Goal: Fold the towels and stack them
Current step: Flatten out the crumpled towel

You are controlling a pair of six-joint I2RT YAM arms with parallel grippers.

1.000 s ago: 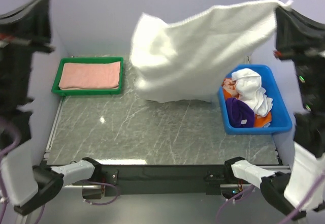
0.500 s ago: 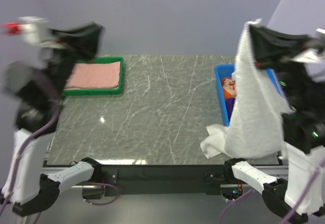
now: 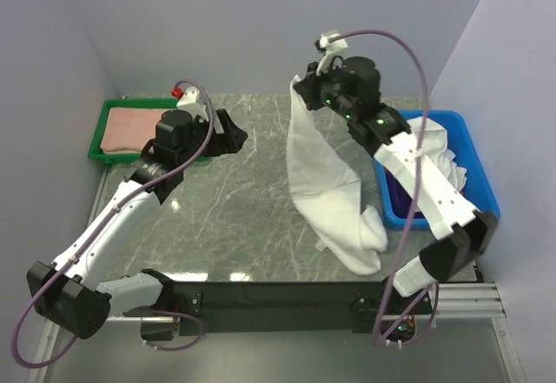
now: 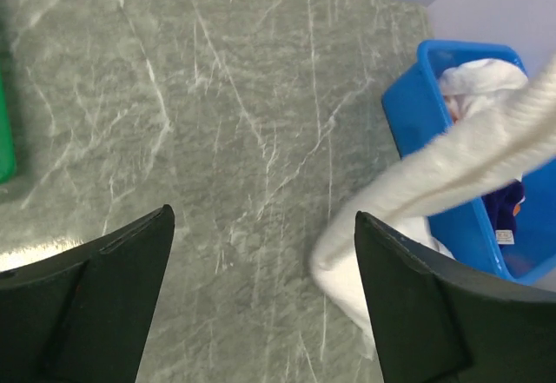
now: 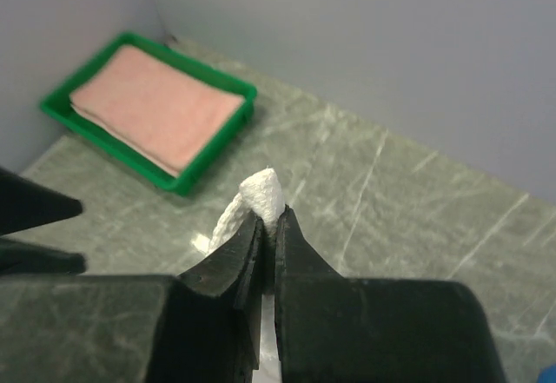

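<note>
No text, brand, number or sign is legible to you in any of the three views. There is one candidate only: a small white sewn tag (image 4: 505,237) on the deep purple cloth towel (image 4: 509,208) lying in the blue plastic bin (image 4: 413,131) — too small to read in the left wrist view.

White towel (image 3: 323,170) hangs limp, pink towel (image 3: 126,131) lies folded, other towels (image 3: 434,147) heaped.

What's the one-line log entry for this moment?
left gripper: open, empty | right gripper: shut on white towel, lower end on table | pink towel: folded in green tray
</note>
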